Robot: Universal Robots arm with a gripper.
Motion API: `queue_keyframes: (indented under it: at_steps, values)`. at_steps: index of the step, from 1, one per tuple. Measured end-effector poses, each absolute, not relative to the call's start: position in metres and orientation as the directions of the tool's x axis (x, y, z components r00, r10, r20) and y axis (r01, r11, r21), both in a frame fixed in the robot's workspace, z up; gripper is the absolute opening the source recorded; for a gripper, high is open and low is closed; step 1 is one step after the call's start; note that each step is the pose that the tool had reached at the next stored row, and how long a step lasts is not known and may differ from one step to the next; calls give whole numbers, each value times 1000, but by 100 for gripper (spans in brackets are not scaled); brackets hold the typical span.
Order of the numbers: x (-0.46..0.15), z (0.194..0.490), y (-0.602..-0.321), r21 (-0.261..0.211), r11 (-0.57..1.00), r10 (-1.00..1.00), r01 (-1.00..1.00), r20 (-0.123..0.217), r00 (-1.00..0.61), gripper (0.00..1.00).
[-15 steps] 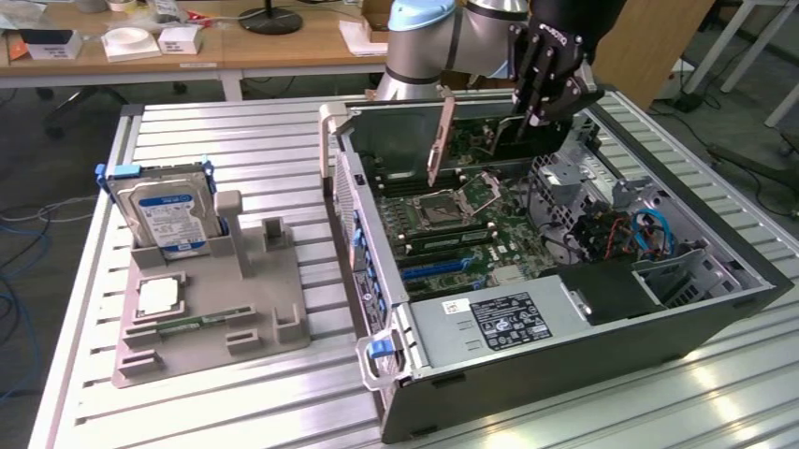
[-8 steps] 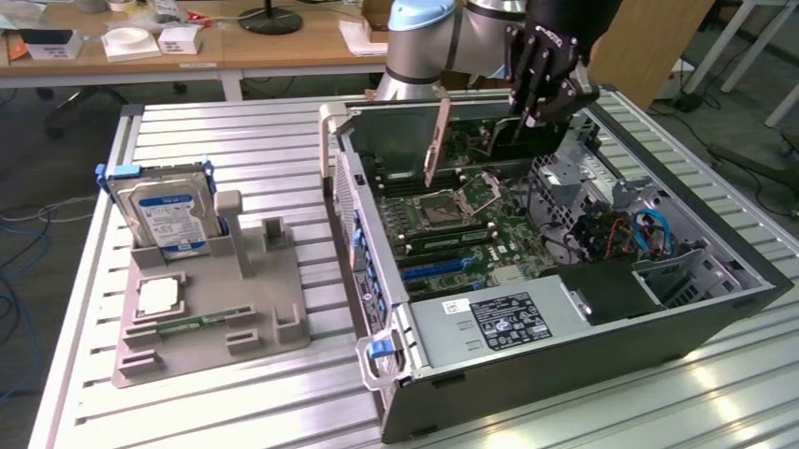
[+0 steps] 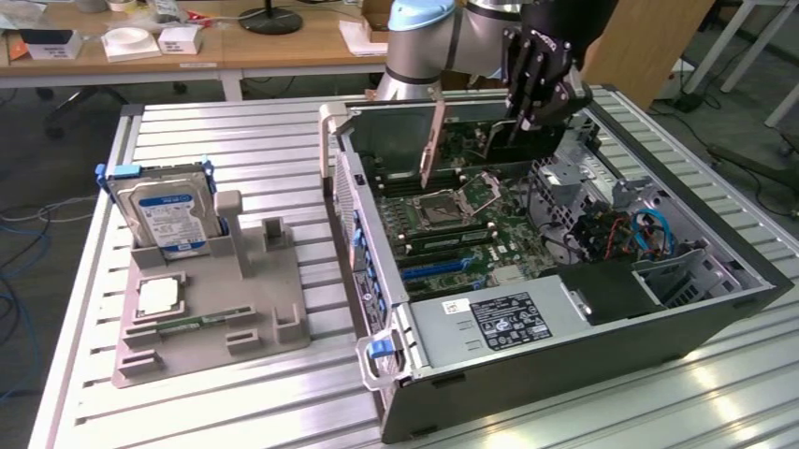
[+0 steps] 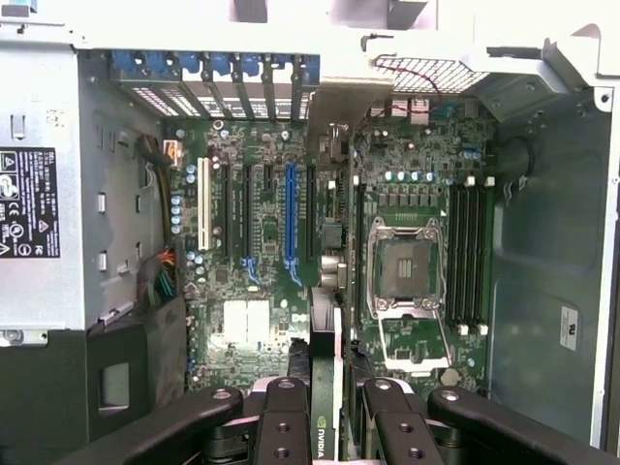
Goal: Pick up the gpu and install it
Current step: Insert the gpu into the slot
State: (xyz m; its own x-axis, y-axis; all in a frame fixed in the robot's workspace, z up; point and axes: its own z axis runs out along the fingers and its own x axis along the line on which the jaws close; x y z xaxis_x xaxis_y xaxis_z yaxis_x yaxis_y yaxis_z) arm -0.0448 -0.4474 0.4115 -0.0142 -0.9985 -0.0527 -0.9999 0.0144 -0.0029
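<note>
My gripper (image 3: pixel 540 112) hangs over the far end of the open computer case (image 3: pixel 699 309), shut on the gpu (image 3: pixel 518 148). The card is upright, its black cooler just under the fingers and its metal end bracket pointing toward the exterior view's left. It is above the motherboard (image 3: pixel 469 234) and I cannot tell whether it touches it. In the wrist view the gpu (image 4: pixel 327 291) is edge-on between the black fingers (image 4: pixel 286 426), with its green-labelled edge closest to the camera. It lines up just beside the blue slot (image 4: pixel 289 218), on the side of the processor socket (image 4: pixel 402 266).
A grey fixture (image 3: pixel 268 309) at the exterior view's left holds a blue-labelled hard drive (image 3: pixel 168 210), a processor chip (image 3: pixel 160 296) and a memory stick (image 3: pixel 187 325). The power supply (image 3: pixel 493 323) fills the case's near end. Cables (image 3: pixel 649 229) lie along its right wall.
</note>
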Motion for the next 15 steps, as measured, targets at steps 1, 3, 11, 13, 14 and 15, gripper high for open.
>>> queue_keyframes:
  at_steps: [1,3,11,13,14,15]
  values:
    - [-45,411,-447,-3,15,-999,-1000,-53,-14,26]
    - [-46,408,-447,-3,15,-999,-1000,-53,-14,26]
    - [-48,404,-447,-3,14,-999,-1000,-53,-14,26]
    - [-48,404,-447,-2,14,-999,-1000,-53,-14,26]
    - [-48,404,-447,-2,14,-999,-1000,-53,-14,26]
    - [-48,403,-447,-2,14,-999,-1000,-53,-14,26]
